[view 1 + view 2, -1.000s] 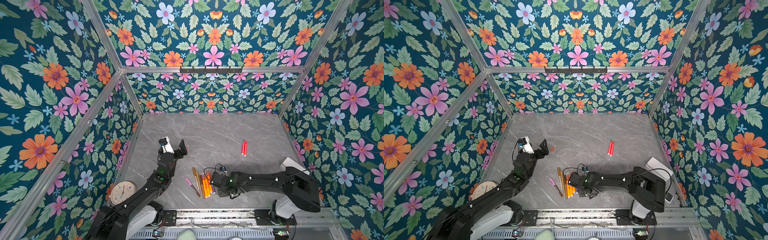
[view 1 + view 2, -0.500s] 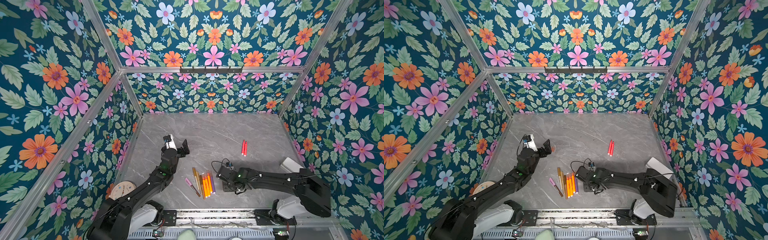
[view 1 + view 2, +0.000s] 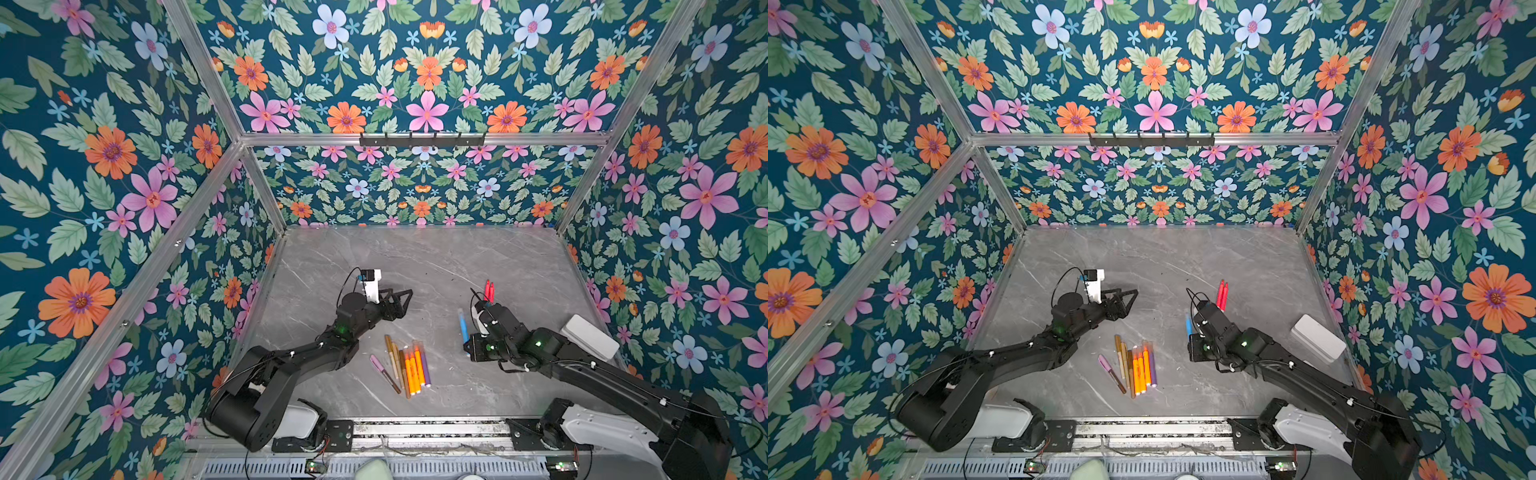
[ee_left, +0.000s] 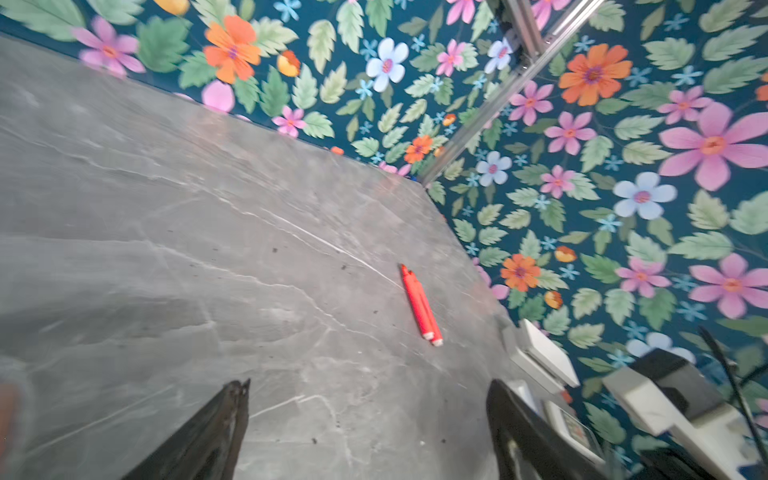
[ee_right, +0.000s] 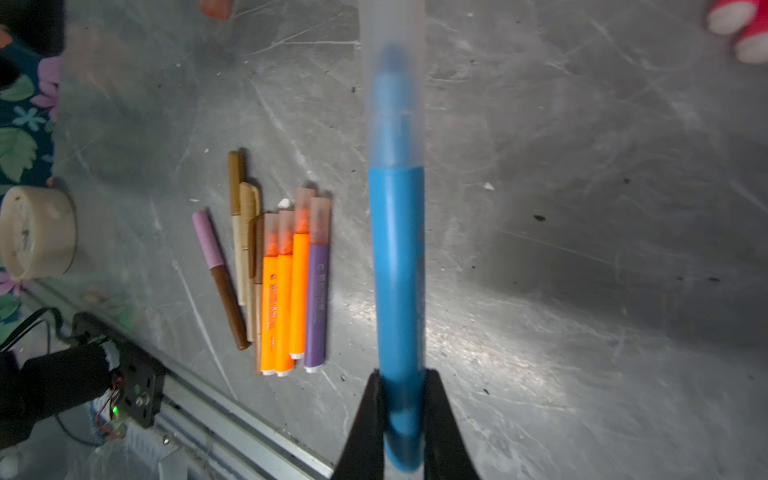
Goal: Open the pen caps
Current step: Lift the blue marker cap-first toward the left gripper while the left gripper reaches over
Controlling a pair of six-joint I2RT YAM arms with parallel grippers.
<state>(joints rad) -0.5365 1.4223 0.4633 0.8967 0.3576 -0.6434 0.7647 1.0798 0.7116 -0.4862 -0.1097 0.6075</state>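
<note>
With loose pens (image 5: 284,299) nearby, right jaws pinch the blue pen (image 5: 397,270); left jaws gape empty.

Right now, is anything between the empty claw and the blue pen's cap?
Nothing visible: only bare grey marble tabletop lies between the open left gripper and the frosted clear cap on the blue plastic pen that the right gripper holds.
</note>
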